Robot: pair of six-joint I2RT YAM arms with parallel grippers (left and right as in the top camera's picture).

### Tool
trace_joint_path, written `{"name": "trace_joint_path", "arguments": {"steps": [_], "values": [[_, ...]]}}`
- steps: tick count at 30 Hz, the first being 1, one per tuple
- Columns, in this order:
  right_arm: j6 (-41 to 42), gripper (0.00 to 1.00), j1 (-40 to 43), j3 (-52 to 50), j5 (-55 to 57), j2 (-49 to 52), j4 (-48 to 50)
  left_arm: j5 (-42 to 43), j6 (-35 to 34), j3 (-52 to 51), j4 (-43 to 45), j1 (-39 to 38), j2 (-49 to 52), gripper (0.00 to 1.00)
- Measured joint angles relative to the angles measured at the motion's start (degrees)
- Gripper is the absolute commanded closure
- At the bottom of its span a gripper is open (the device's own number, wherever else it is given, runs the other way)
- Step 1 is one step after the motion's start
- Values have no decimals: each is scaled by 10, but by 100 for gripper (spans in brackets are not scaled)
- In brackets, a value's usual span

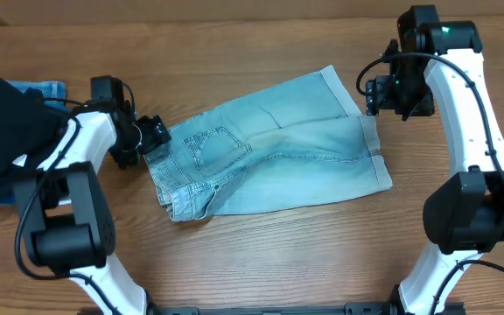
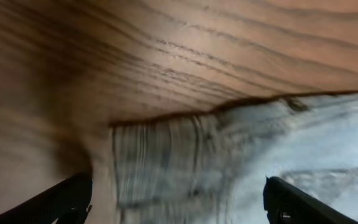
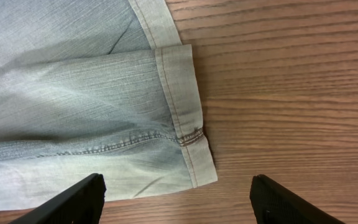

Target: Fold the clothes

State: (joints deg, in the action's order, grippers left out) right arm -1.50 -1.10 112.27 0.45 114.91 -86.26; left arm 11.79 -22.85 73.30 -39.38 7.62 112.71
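Fingers (image 3: 73, 202) of right gripper (image 3: 177, 186) sit wide apart w/ nothing between, over the cuffs (image 3: 179, 93). Left gripper (image 2: 178, 193) is spread too, empty, just above the waistband (image 2: 166, 162). Shorts (image 1: 278, 144) lie flat mid-table (image 1: 234, 35), prob. folded once lengthwise, legs roughly stacked. That's likely why one arm is at each end, for a fold across. Black garment (image 1: 3, 122) & darker denim (image 1: 51, 87) sit far left, out of the way. Count: 1 shorts, 2 cuffs, 1 pocket (image 1: 213, 144) showing, 2 grippers, 2 side items.
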Motion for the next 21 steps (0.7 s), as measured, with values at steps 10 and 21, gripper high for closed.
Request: {"name": "trace_joint_path", "arguments": {"steps": [10,21], "values": [[0,29,0,0,0,0,-1,40,37,11,111,0,35,96],[0,20,0,0,-24,0,62,69,39,396,28,23,53,27]]}}
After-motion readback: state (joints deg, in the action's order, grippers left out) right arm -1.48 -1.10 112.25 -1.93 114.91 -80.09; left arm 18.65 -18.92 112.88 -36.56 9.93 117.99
